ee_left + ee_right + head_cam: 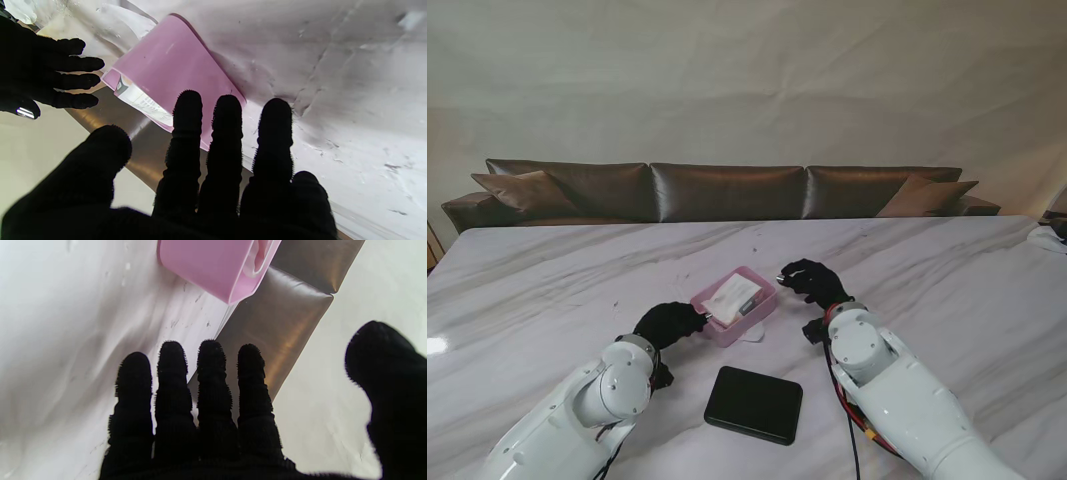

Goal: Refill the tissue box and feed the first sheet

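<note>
The pink tissue box (762, 303) stands open-topped on the marble table (947, 290), with a white printed tissue pack (730, 297) lying in it. My left hand (670, 322), in a black glove, rests at the box's near left corner with its fingers spread and nothing in it. In the left wrist view its fingertips (188, 100) reach the box wall (173, 66), where the pack (143, 101) shows over the rim. My right hand (812, 280) hovers just beyond the box's right end, open and apart from it. The right wrist view shows the box (206, 266) ahead of the straight fingers (208, 353).
A flat black rectangular lid (754, 404) lies on the table nearer to me than the box, between my arms. A small white scrap (750, 337) sits beside the box's near side. A brown sofa (727, 192) runs along the table's far edge.
</note>
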